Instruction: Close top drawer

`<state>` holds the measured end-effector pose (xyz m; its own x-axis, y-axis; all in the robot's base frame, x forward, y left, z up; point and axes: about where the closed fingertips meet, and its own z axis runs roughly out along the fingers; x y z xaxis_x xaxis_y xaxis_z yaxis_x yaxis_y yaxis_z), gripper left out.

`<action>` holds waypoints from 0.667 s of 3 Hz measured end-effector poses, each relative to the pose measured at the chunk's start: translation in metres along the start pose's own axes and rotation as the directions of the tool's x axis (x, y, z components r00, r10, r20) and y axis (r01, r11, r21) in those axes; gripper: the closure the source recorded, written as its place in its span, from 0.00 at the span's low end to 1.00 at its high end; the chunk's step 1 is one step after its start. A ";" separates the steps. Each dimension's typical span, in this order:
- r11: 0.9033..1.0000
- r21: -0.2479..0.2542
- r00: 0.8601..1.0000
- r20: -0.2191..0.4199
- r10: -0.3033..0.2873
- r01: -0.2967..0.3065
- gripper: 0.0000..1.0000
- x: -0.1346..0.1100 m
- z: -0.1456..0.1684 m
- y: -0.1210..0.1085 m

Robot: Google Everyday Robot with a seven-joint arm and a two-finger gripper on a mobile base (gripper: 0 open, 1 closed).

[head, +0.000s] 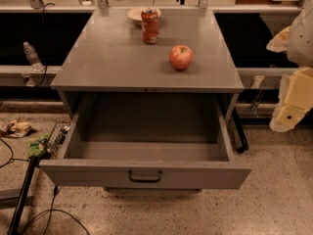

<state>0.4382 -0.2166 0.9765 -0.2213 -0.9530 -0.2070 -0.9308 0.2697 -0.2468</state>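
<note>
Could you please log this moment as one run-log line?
top drawer: pulled open | gripper: at right edge, apart from drawer | cabinet top: apple, can

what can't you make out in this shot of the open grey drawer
Camera view:
- The end effector, at the right edge beside the cabinet, is partly cut off by the frame.
- The wide grey metal top drawer stands open. The near part of its floor is hidden behind its own front panel.
- The pale round bowl is partly hidden behind the red drinks can, whose label is too small to read.
</note>
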 end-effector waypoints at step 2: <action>1.000 0.009 1.000 0.003 -0.001 0.001 0.13 -0.001 -0.002 -0.001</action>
<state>0.4383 -0.2160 0.9787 -0.2198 -0.9528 -0.2092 -0.9284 0.2702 -0.2552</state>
